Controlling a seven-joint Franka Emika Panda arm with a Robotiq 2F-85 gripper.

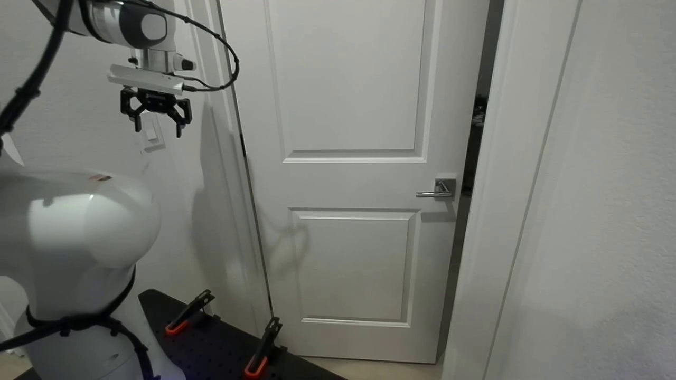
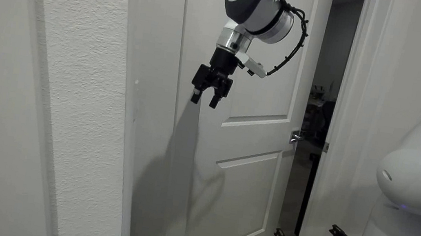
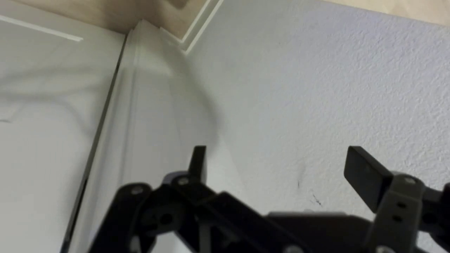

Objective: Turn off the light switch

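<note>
The light switch (image 1: 152, 136) is made out only in an exterior view, on the wall (image 1: 84, 126) to the left of the door (image 1: 359, 184). Its upper left part is overlapped by the fingers (image 1: 179, 130), which are spread apart; whether contact is made cannot be told from that angle, and its setting seems too faint to be read. In the wrist view the fingers are likewise shown apart, with small dark marks (image 3: 317, 199) seen on the wall beyond them and a patch of floor (image 3: 105, 10) at the top. In an exterior view, a dim room (image 2: 336, 41) is revealed past the door's edge, its contents too dark to be named; there the arm (image 2: 263, 22) is cut off by the top edge. In both exterior views, two clamps (image 1: 191, 309) are shown on a black surface (image 1: 206, 345), which is cropped below.
</note>
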